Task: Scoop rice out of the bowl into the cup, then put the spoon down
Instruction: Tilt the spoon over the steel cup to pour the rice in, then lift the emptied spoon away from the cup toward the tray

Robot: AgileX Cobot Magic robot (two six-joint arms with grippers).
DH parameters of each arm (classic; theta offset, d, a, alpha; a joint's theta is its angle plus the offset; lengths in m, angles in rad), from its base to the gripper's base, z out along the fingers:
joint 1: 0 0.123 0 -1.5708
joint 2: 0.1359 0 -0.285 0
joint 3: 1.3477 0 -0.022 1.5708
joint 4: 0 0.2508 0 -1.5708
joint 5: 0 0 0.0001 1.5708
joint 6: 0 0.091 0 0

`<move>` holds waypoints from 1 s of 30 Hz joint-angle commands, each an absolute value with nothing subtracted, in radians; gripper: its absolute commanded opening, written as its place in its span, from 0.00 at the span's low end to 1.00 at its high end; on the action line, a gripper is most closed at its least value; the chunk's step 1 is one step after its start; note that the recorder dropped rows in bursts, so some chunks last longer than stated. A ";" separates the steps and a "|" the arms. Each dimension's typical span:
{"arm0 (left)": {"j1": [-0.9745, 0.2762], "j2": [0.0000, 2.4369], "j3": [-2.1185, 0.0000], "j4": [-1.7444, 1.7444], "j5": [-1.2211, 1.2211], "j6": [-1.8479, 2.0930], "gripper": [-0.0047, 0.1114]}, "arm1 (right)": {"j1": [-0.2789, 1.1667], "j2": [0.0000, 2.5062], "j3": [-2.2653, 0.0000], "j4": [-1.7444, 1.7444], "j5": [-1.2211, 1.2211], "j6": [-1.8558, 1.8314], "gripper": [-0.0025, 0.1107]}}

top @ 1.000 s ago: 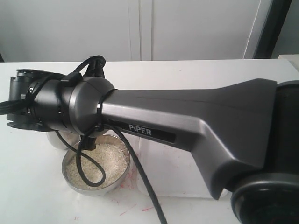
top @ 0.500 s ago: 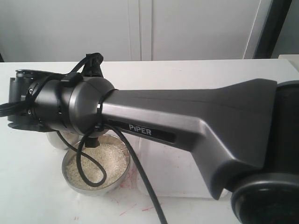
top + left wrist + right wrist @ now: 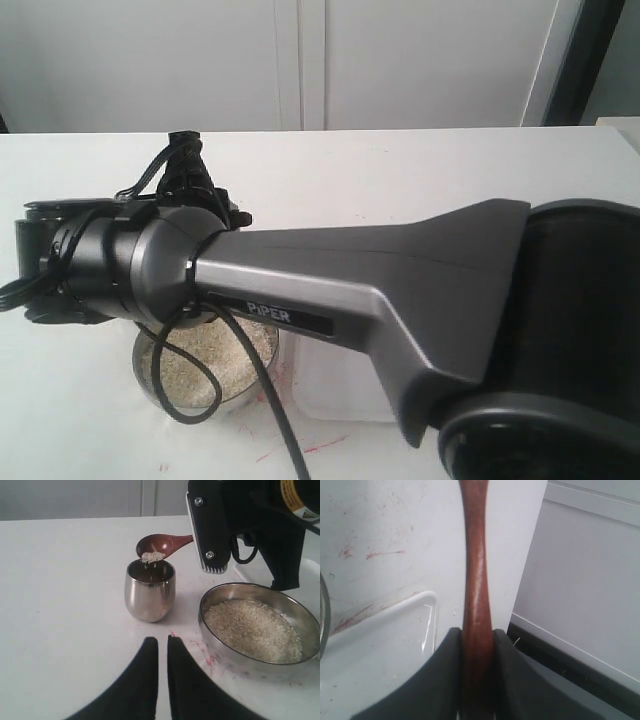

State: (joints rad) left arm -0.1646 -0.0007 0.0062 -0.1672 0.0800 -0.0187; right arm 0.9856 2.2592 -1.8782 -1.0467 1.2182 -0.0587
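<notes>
The red-brown spoon [image 3: 162, 543], clamped in the right gripper [image 3: 477, 635], spills white rice [image 3: 153, 556] into the shiny cup [image 3: 149, 592]. The left gripper [image 3: 162, 652] is partly open and empty.

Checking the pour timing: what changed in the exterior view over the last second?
The right arm sank lower and its wrist rolled, swinging the cable bundle downward. The arm now covers more of the bowl. The bowl and rice stayed put. The right gripper holds the spoon tipped over the cup, grains falling.
</notes>
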 commanded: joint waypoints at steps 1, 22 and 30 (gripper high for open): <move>-0.171 0.000 0.000 -0.177 0.076 -0.018 0.16 | 0.996 2.260 -1.872 -1.079 1.221 -0.038 0.02; -0.171 0.000 0.000 -0.177 0.076 -0.018 0.16 | 1.003 2.260 -1.872 -1.120 1.221 0.000 0.02; -0.171 0.000 0.000 -0.177 0.076 -0.018 0.16 | 1.017 2.260 -1.872 -1.115 1.221 0.000 0.02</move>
State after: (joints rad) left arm -0.1646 -0.0007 0.0062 -0.1672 0.0800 -0.0187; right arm 1.0149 2.2637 -1.8782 -1.1092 1.2182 -0.0082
